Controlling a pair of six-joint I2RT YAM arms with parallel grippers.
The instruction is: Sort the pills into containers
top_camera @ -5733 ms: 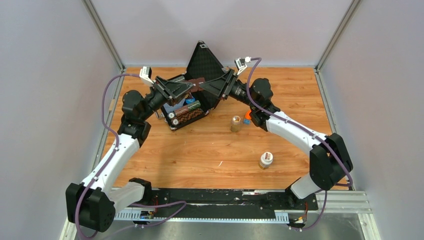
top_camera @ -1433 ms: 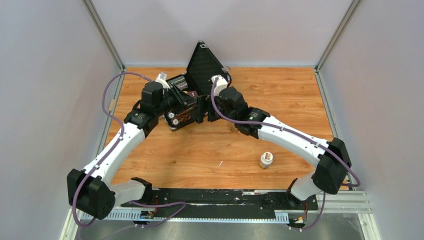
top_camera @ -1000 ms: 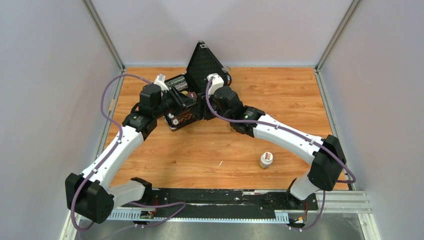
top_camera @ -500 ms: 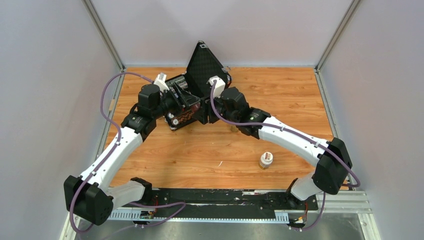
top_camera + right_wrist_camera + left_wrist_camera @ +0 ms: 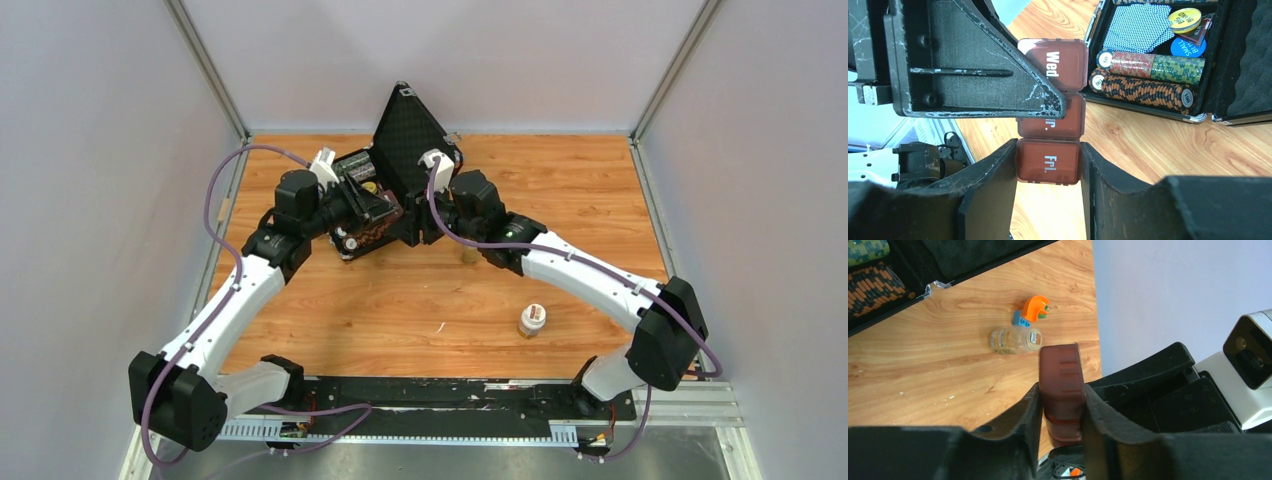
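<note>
Top camera high, looks down on table [image 5: 420, 290]; wrist cameras close, both share containers [image 5: 1053, 129].

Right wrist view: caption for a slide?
Right tool grips the Fri compartment of the brown pill organizer near an open poker-chip case.

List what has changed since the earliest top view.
Both arms drew closer together at the open case; the right one swung left, half hiding the small jar. The left hand and right hand hold the pill strip, as earlier. Case and white-capped jar stayed put.
</note>
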